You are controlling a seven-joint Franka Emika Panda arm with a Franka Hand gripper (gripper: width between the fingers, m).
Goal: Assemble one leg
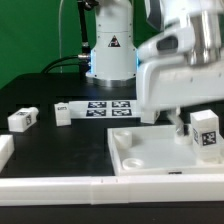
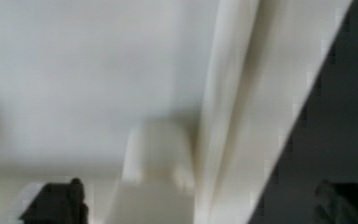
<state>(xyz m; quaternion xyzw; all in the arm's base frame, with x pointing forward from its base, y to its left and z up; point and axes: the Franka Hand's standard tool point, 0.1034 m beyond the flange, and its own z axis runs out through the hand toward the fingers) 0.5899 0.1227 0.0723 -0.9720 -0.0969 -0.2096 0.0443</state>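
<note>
My gripper (image 1: 180, 122) hangs low over the large white tray-like panel (image 1: 150, 152) at the exterior view's right. One leg (image 1: 207, 133), a white peg with a black-and-white tag, stands at the panel's right corner, just right of my fingers. Two more legs (image 1: 22, 119) (image 1: 62, 113) lie on the black table at the left. In the wrist view my gripper (image 2: 201, 202) is open: the dark fingertips (image 2: 55, 202) stand wide apart over the blurred white panel (image 2: 87, 90) and its rim. A pale blurred shape (image 2: 158, 160) lies between them; I cannot tell what it is.
The marker board (image 1: 108, 105) lies in front of the robot base (image 1: 110, 50). A long white border bar (image 1: 60, 186) runs along the front edge. Another white block (image 1: 5, 150) sits at the far left.
</note>
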